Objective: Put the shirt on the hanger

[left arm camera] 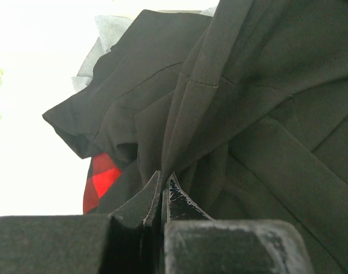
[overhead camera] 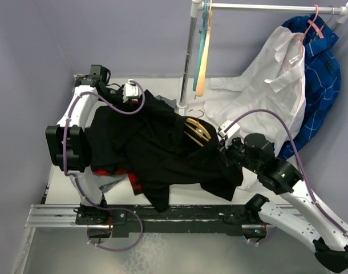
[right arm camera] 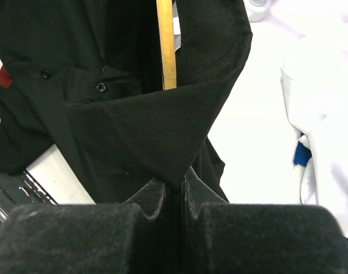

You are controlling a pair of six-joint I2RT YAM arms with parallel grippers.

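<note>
The black shirt (overhead camera: 157, 142) lies bunched across the table between my arms. The yellow-orange hanger (overhead camera: 198, 132) pokes out of its opening, and one arm of the hanger (right arm camera: 166, 45) shows in the right wrist view behind the collar. My left gripper (overhead camera: 141, 98) is shut on a fold of the shirt (left arm camera: 219, 114) at its far left edge. My right gripper (overhead camera: 222, 149) is shut on the shirt's collar point (right arm camera: 157, 137). Both grippers hold the fabric raised.
A black garment with red plaid (overhead camera: 131, 178) lies under the shirt. A white shirt (overhead camera: 265, 91) and a blue plaid garment (overhead camera: 319, 74) hang from the rail (overhead camera: 271, 8) at back right. A teal hanger (overhead camera: 203, 34) and a pale peach hanger (overhead camera: 205, 57) hang by the rail's post.
</note>
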